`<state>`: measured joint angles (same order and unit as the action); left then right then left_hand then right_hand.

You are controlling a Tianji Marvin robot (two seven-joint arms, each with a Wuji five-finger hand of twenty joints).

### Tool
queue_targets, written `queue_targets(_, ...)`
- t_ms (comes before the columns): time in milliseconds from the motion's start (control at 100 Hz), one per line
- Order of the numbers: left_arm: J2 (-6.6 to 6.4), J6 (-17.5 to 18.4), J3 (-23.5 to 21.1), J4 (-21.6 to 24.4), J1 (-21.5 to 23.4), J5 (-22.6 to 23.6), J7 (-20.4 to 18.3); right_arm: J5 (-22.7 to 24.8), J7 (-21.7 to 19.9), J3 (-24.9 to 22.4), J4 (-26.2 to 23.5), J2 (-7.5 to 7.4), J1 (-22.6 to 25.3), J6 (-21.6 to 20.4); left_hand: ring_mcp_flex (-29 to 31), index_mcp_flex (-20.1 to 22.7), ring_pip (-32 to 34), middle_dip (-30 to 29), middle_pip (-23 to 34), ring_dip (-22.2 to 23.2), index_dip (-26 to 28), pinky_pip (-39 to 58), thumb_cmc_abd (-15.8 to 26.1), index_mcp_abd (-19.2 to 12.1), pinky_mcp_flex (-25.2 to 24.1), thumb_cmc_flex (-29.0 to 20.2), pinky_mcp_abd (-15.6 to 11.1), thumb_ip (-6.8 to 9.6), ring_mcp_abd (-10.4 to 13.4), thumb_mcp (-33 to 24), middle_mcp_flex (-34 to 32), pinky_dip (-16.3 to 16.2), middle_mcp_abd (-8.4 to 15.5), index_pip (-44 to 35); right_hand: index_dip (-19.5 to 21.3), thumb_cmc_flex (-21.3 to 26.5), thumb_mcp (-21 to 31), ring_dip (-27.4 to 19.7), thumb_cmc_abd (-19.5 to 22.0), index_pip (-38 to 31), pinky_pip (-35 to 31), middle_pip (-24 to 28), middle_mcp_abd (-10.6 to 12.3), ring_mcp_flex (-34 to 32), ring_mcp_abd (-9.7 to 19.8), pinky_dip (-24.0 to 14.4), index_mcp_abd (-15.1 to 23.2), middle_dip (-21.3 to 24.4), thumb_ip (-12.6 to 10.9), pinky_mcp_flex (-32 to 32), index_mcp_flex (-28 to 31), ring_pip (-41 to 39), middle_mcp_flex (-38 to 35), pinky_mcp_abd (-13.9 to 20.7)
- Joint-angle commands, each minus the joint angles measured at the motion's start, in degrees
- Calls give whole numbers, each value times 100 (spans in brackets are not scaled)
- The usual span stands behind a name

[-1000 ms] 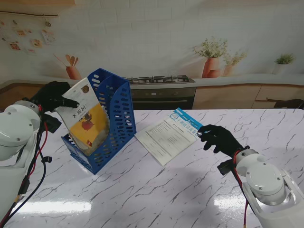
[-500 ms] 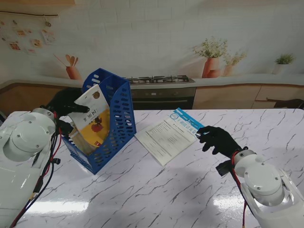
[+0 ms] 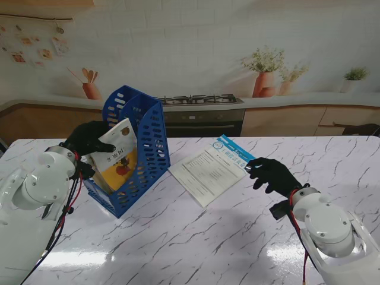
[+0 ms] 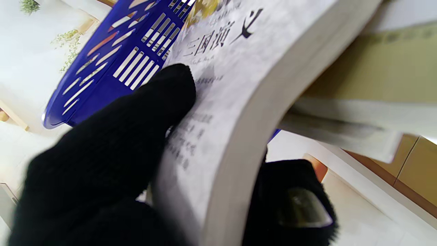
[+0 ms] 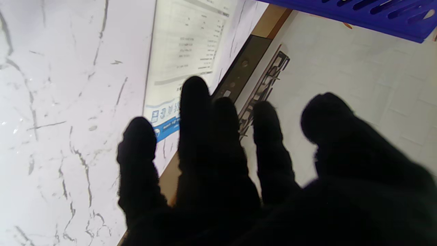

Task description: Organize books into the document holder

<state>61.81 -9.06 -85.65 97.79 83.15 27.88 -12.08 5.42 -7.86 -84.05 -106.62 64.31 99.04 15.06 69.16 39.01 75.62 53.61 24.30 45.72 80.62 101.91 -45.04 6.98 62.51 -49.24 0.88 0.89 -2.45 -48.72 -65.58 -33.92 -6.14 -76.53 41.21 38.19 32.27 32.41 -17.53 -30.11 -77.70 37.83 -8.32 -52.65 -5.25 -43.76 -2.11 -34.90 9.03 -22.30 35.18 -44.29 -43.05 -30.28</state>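
Note:
A blue perforated document holder (image 3: 142,148) stands on the marble table at the left, its open side toward my left arm. My left hand (image 3: 88,138) is shut on a white and yellow book (image 3: 116,159), which sits tilted inside the holder. The left wrist view shows the book (image 4: 245,78) pinched between thumb and fingers, with the holder's wall (image 4: 112,65) beyond. A thin white booklet with a blue edge (image 3: 212,168) lies flat on the table's middle. My right hand (image 3: 272,174) hovers open at its right corner, fingers spread; the booklet (image 5: 184,48) lies past them.
A stove (image 3: 200,113) and wooden counter run behind the table's far edge. Potted plants (image 3: 265,71) stand on the counter at the back right. The marble table (image 3: 196,237) stretches nearer to me.
My left hand has carried the book lower and to the right, deeper into the holder. My right hand stays near the booklet's corner.

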Motion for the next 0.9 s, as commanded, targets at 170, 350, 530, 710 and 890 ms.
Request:
queue_targets(170, 48, 197, 137, -83, 161, -200, 67, -43, 26, -1, 8, 54, 81, 1, 365, 175, 119, -206, -165, -85, 87, 1301, 289, -715, 39, -838, -1000, 0, -81, -1110, -365, 47, 444, -235, 77, -15, -198, -39, 84, 31, -52, 53, 74, 72, 41, -3, 54, 8, -228, -11, 106, 9, 34, 506)
queue_targets(350, 75, 110, 192, -78, 212, -139, 212, -57, 2, -19, 15, 50, 90, -10, 361, 46, 71, -464, -683, -60, -31, 1302, 415, -686, 35, -883, -913, -210, -169, -726, -347, 134, 126, -109, 57, -38, -192, -44, 67, 20, -71, 45, 74, 23, 26, -7, 77, 22, -235, -37, 135, 6, -12, 468)
queue_targets(530, 59, 152, 218, -45, 293, 162, 254, -71, -5, -24, 23, 50, 99, -2, 334, -123, -289, -903, -874, 65, -665, 1216, 577, -673, 1, -836, -667, -305, -312, -251, -255, 382, -133, -17, 52, -83, -116, -54, 10, -4, -74, 23, 82, -9, -1, -3, 117, 33, -225, -44, 156, 19, -49, 431)
queue_targets(710, 48, 296, 237, -9, 370, 498, 359, -78, -43, -37, 20, 41, 102, -4, -257, -425, -940, -979, -972, 511, -1607, 917, 637, -770, -131, -550, 28, -646, -704, 317, 141, 1038, -112, 348, 42, -121, -47, -66, -5, 4, -56, -10, 73, -1, -17, 7, 110, 41, -221, -20, 139, 46, -33, 420)
queue_targets(890, 65, 334, 257, 1, 403, 570, 486, -78, -49, -40, 25, 40, 103, -2, -653, -726, -1212, -1471, -294, 497, -2444, 765, 813, -848, -591, -270, 223, -738, -828, 603, 795, 891, -185, 625, 45, -135, -10, -78, 21, 22, -28, -31, 75, 57, -17, 23, 90, 37, -217, 22, 96, 87, 17, 439)
